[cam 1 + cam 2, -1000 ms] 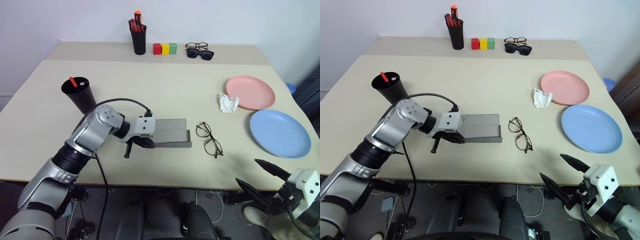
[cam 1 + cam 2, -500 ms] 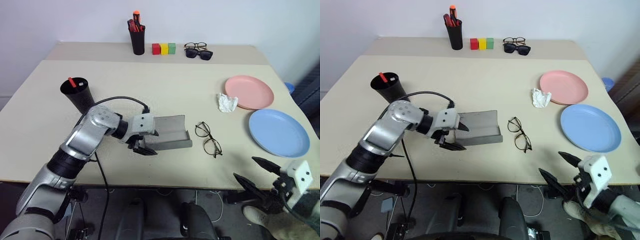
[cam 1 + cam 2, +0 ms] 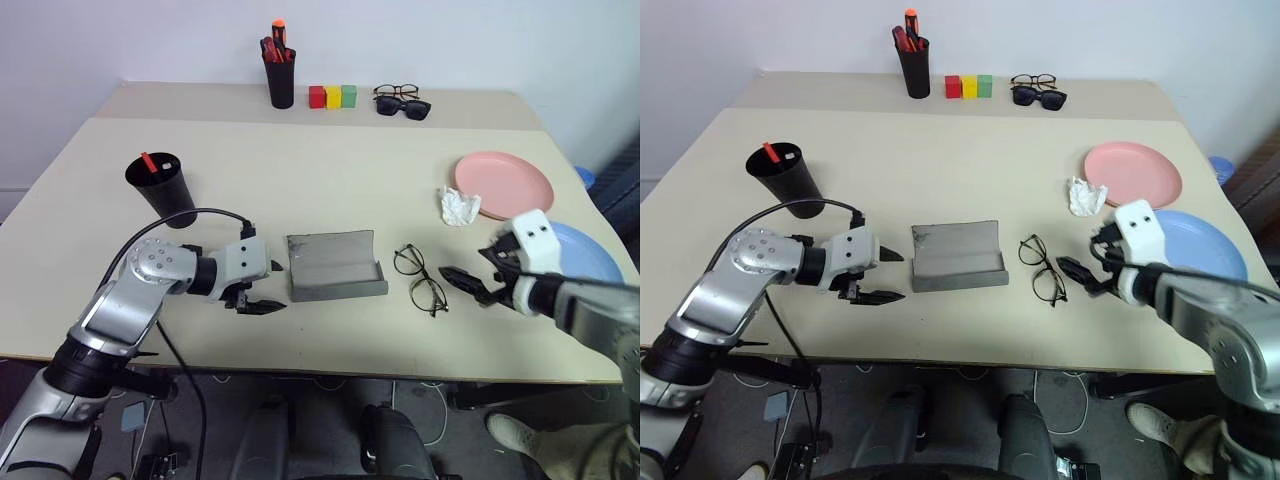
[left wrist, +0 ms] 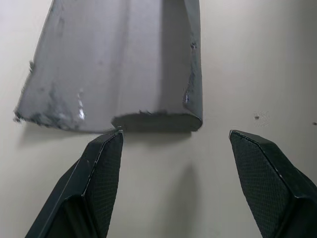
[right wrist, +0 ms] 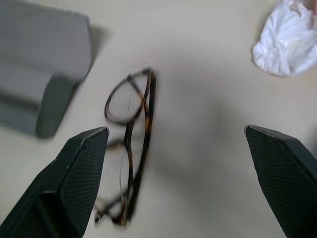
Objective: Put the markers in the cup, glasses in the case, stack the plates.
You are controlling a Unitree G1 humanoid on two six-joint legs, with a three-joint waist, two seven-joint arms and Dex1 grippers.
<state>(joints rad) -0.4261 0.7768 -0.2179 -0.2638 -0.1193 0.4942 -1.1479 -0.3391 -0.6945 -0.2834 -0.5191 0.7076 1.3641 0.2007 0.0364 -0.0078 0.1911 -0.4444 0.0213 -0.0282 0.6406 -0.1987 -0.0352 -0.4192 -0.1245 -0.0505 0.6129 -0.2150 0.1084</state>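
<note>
- You have a beige desk [image 3: 330, 170] against a pale wall. A pen holder [image 3: 279, 70], three coloured blocks [image 3: 332, 96] and sunglasses [image 3: 403, 104] sit along its far edge.
- The cup [image 3: 163, 188] stands near the left edge with a red-capped marker [image 3: 147, 161] poking out of it.
- The case [image 3: 333, 264] lies open near the middle of the front edge, and the glasses [image 3: 420, 280] lie folded shut just to its right.
- The pink plate [image 3: 504, 184] and the blue plate [image 3: 585, 250] sit side by side by the right edge, unstacked, with a crumpled tissue [image 3: 458, 205] touching the pink one.
- Your left wrist view shows the case's scuffed end close up; the right wrist view shows the glasses' brownish frame.
- Your left gripper [image 3: 262, 290] is partly open, holds nothing, and sits just left of the case.
- Your right gripper [image 3: 470, 272] is fully spread and empty, just right of the glasses.
</note>
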